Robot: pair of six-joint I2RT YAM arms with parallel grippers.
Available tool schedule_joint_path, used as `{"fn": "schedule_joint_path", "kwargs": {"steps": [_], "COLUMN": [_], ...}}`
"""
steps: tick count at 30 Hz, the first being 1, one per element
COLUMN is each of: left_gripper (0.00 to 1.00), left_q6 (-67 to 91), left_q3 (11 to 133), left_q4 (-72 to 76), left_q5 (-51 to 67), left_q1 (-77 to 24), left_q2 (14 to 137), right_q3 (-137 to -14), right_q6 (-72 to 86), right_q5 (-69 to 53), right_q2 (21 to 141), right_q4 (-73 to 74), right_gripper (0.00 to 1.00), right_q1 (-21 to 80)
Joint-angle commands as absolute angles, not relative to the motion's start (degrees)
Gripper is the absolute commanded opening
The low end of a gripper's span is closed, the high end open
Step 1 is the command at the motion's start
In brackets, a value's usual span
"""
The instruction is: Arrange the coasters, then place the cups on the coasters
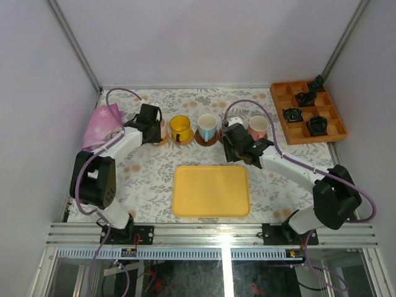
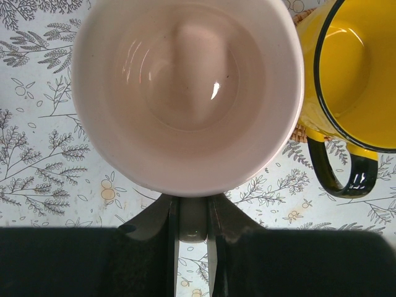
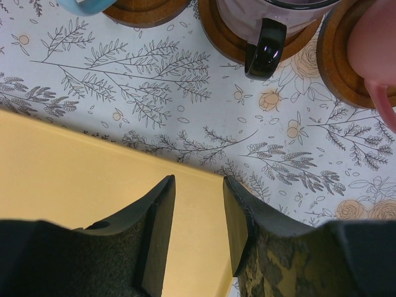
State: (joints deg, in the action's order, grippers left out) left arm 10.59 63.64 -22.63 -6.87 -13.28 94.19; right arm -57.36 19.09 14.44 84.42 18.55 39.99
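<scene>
Floral-clothed table (image 1: pixel 148 179): five cups (image 1: pixel 207 127) line up toward its far edge. Left gripper (image 2: pixel 193 207) pinches the pale pink cup (image 2: pixel 185 93) by its handle, at the row's left end beside the yellow cup (image 2: pixel 352 68). Right gripper (image 3: pixel 198 216) stands part open, empty, above the yellow tray (image 3: pixel 62 179).

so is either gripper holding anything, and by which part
The left gripper pinches the pale pink cup by its handle; the right gripper is open and holds nothing.

The right gripper (image 3: pixel 197 201) hangs empty, jaws apart, over the yellow tray's (image 3: pixel 74 179) edge. Beyond it on the floral table (image 3: pixel 185 111), the left coaster (image 3: pixel 145 12) carries a blue cup (image 3: pixel 86 5), the middle coaster (image 3: pixel 216 38) a purple-grey cup (image 3: pixel 266 15) and the right coaster (image 3: pixel 337 65) a pink cup (image 3: pixel 377 43).
</scene>
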Motion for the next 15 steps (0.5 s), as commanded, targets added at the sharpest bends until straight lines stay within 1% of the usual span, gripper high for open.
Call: {"fn": "schedule_joint_path", "kwargs": {"steps": [1,15], "left_gripper": [0.0,0.0], "left_q6": [10.72,12.21], "left_q3": [63.37,60.93], "left_q4": [-16.79,-17.08], "left_q5": [-8.09,-6.69], "left_q1": [-12.83,-12.83], "left_q2": [90.57,89.08], "right_q3": [-59.81,-59.43], "right_q6": [19.75,19.8], "right_q5": [15.28,14.77], "right_q2": [84.79,84.81], "right_q4": [18.01,17.8], "right_gripper": [0.44,0.44], "right_q1": [39.61,39.59]}}
